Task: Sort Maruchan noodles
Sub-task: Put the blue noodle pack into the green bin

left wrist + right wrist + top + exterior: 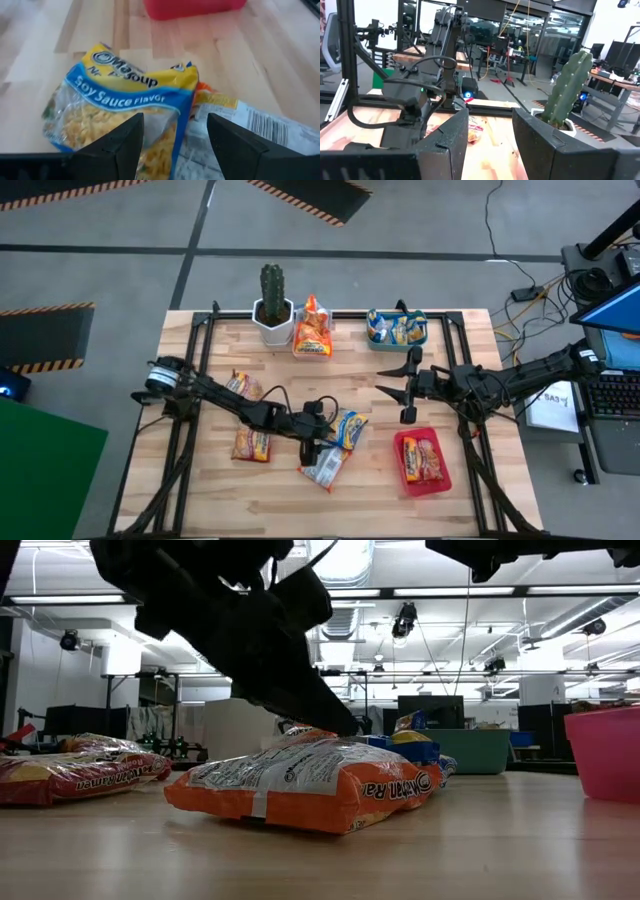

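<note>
Two packets sit under your left gripper [322, 448] at lower centre of the high view: a blue-and-yellow soy sauce packet [117, 112] and an orange-and-white packet [325, 467] just below it, edges touching or overlapping. Left fingers are half open, straddling the blue packet's edge, nothing pinched yet.

Other Maruchan noodles: two orange ones at left centre [250, 444], one propped upright beside the cactus [272, 290] at upper centre, a few in the teal bin [420, 340] upper right, two in the red tray [440, 480] lower right.

Right gripper [398, 380] hovers right of centre, fingers part-open, holding nothing, clear of the table.

Handling, judged: packets look light, crinkly and slick, with a brittle noodle block inside. Squeeze hard and you'll likely crack it; pinch only loose film and it may slip or swing. Take the blue one across its short width near the middle, fingers on both long edges. Watch you don't drag the orange-and-white neighbour along.
</note>
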`<state>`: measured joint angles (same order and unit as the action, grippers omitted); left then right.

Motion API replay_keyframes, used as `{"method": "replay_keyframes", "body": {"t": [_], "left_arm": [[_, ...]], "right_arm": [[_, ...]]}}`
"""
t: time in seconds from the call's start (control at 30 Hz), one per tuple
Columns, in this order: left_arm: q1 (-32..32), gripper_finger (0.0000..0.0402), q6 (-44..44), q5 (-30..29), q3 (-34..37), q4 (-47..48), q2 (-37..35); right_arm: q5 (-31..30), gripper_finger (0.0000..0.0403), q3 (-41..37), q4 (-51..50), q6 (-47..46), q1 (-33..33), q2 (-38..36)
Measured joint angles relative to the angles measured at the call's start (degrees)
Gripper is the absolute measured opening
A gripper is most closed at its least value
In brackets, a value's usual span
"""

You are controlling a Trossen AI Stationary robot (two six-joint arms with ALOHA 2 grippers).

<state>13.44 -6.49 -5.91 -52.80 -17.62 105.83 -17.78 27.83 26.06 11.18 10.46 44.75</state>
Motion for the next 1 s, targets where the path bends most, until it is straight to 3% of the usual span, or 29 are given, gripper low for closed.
{"method": "replay_keyframes", "body": {"t": [0.4,0.53,0.77,1.0], "left_arm": [[-1.33,0.0192,1.11,-2.53,0.00,-1.19,2.64],[-1.32,0.0149,1.54,-2.55,0.00,-1.29,4.16],[-1.34,0.0023,3.98,-0.78,0.00,-1.33,4.18],[-1.56,0.0005,4.32,-0.73,0.00,-0.98,2.40]], "right_arm": [[-0.04,0.0144,0.00,-1.28,-3.88,0.00,0.88],[0.00,0.0144,0.00,-1.56,-5.84,0.04,1.82],[0.24,0.0144,0.00,-3.39,-12.12,1.45,4.53],[-0.18,0.0144,0.00,-3.24,-13.91,6.64,9.34]]}}
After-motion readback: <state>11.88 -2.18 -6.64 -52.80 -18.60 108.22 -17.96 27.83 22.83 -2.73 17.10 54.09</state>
